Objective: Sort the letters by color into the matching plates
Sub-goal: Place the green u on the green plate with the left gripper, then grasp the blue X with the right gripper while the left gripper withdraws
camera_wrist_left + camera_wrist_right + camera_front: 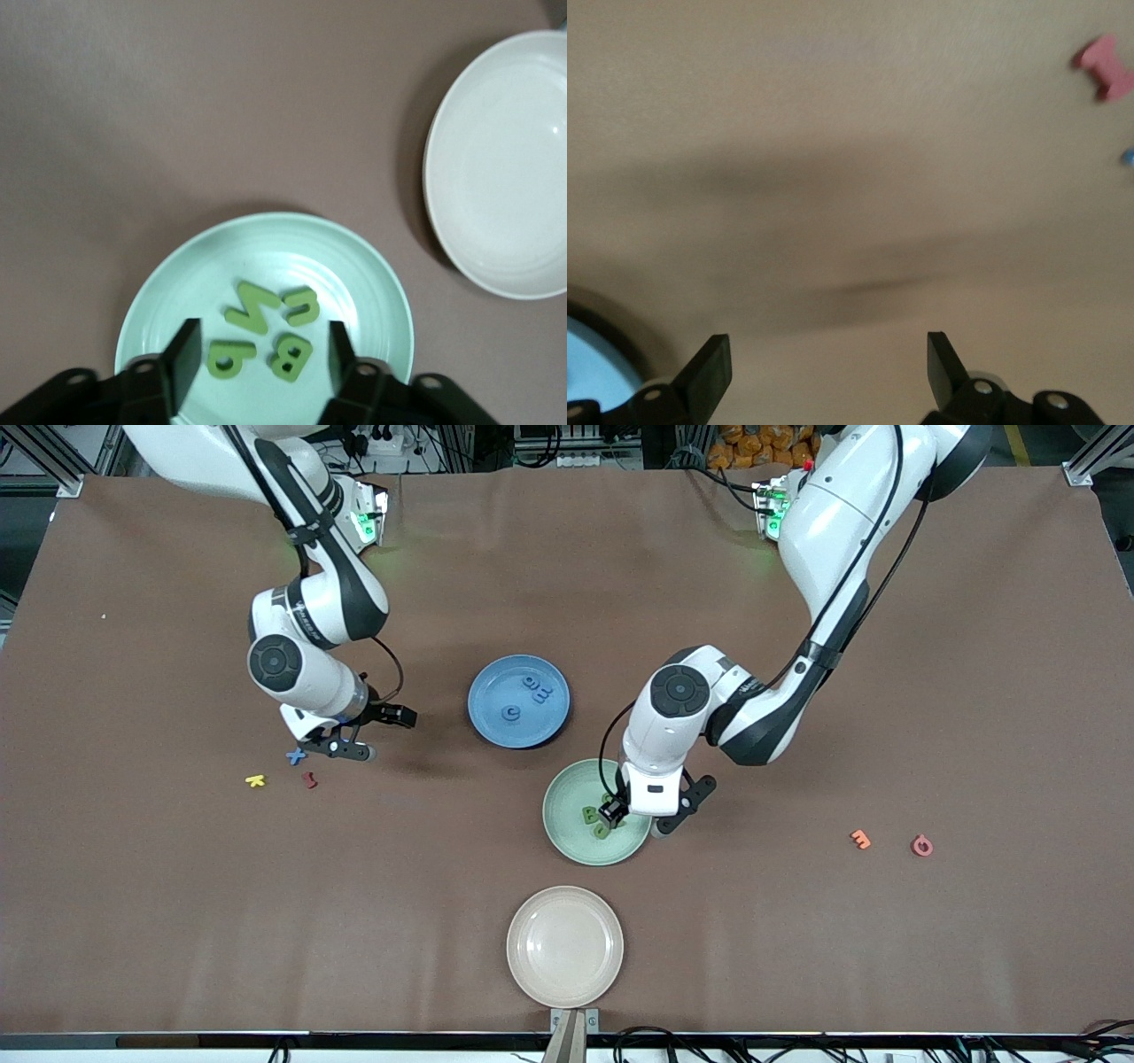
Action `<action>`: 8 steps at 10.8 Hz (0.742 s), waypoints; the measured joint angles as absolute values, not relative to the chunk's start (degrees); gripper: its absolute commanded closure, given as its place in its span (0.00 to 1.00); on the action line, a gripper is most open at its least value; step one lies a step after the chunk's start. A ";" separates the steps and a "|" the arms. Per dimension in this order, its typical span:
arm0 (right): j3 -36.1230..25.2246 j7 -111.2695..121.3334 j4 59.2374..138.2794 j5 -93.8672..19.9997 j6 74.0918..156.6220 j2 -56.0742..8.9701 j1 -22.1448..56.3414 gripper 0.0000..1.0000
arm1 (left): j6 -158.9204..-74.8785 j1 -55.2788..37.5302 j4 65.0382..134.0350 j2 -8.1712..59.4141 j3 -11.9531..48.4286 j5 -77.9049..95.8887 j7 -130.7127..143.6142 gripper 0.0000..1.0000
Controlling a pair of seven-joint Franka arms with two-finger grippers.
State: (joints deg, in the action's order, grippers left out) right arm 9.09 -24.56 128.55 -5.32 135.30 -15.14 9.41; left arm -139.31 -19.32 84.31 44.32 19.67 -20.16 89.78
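A: Brown table cloth (797, 957); blue plate (519, 701) at centre, green plate (595, 812) just beside it at five o'clock.

B: Left gripper (261, 354)?

A: Jaws parted, empty, over four green letters (266, 332) in the green plate.

B: Right gripper (828, 363)?

A: Wide open, empty, beside the blue X (296, 756).

B: Hazard?

A: Probably catching the red letter (309, 780) near the X.

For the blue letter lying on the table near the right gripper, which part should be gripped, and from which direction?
Come straight down on the blue X: it lies flat on the table. Probably close the right gripper's open fingers across its narrow middle crossing, where the arms meet.
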 measured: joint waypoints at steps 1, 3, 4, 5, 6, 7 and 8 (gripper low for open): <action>8.49 -17.85 128.61 -4.44 135.29 -15.14 8.04 0.00 | -139.26 -18.91 84.16 44.20 19.32 -20.27 87.85 0.00; 5.99 -1.86 128.69 -4.08 135.26 -15.15 5.48 0.00 | -136.79 -16.78 84.12 43.51 19.04 -20.32 80.86 0.00; 4.55 3.85 128.72 -4.07 135.25 -15.16 4.60 0.00 | -133.45 -15.07 84.09 42.82 19.08 -20.40 74.95 0.00; 3.82 7.56 128.73 -3.92 135.26 -15.19 3.98 0.00 | -128.84 -13.42 84.06 41.98 19.14 -20.39 67.43 0.00; 3.61 9.92 128.73 -2.61 135.34 -15.19 3.45 0.00 | -123.83 -11.74 84.06 41.04 19.20 -20.19 59.91 0.00; 3.59 11.04 128.73 0.06 135.46 -15.20 2.97 0.00 | -118.88 -10.27 84.06 40.12 19.25 -19.87 52.55 0.00; 3.58 11.71 128.70 2.98 135.74 -15.23 2.33 0.00 | -113.62 -9.05 84.13 39.29 19.28 -18.81 45.74 0.00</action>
